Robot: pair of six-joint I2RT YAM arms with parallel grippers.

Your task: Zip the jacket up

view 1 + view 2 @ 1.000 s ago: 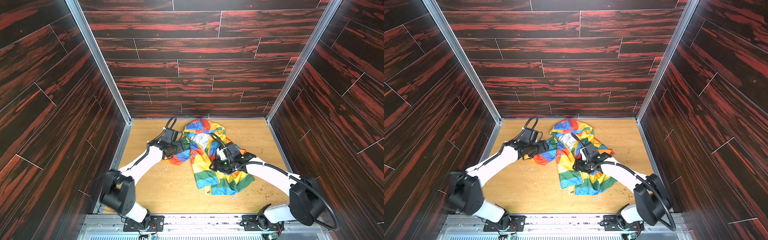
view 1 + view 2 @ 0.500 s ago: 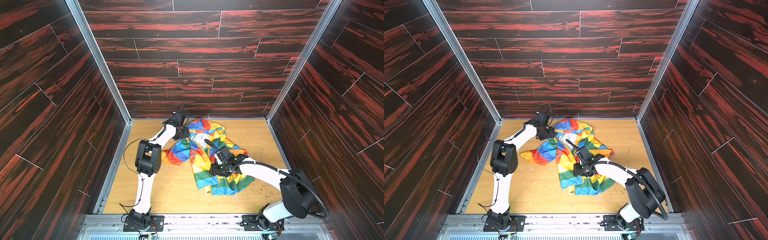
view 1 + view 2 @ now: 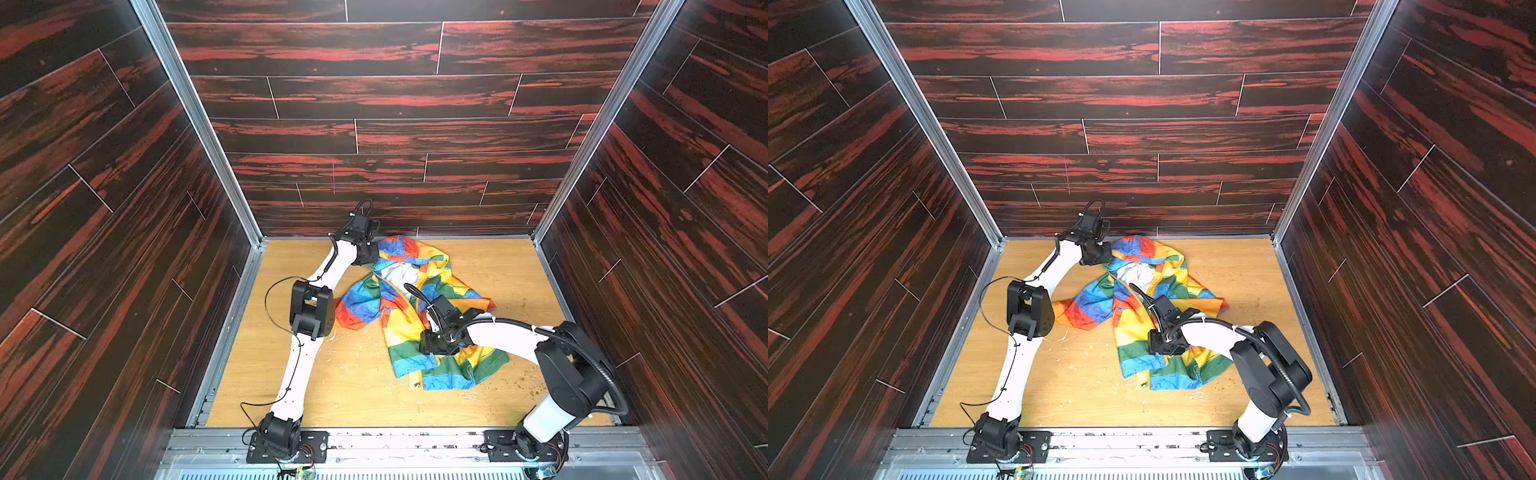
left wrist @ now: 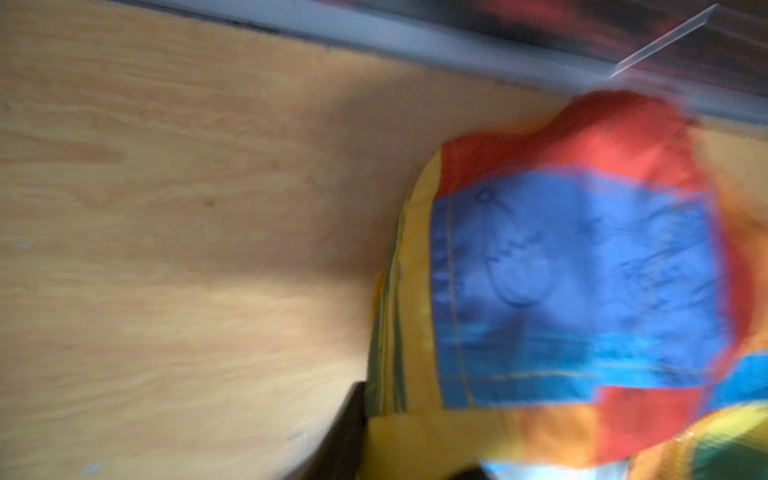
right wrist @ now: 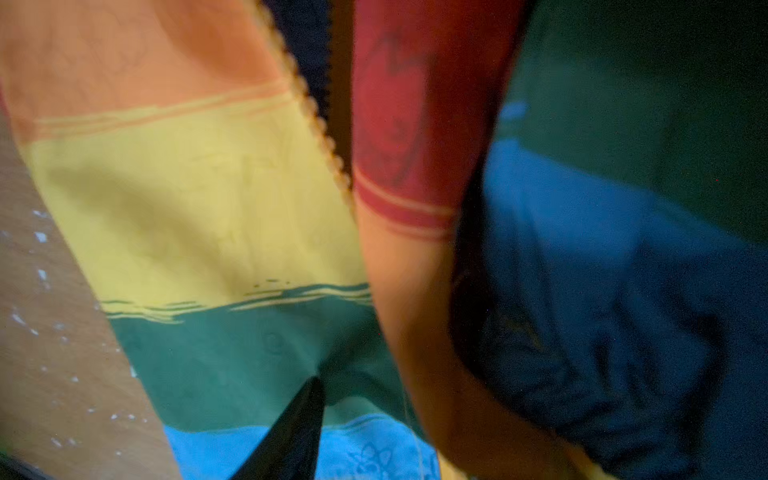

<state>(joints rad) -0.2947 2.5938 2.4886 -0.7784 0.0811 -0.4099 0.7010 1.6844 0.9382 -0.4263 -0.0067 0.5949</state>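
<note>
The small hooded jacket (image 3: 399, 328) of shiny red, orange, yellow, green and blue patchwork lies crumpled on the pale wooden counter (image 3: 332, 386), with the hood toward twelve o'clock and the hem toward six. Zipping looks not yet begun: the front gapes on white lining, and the yellow zipper teeth (image 5: 320, 129) run bare along one edge. The left hand (image 3: 371, 254) sits at the hood's ten o'clock edge and the right hand (image 3: 432, 347) on the lower front. Blur and covering cloth hide whether either is wide, narrow or pinching fabric, and no slider shows.
</note>
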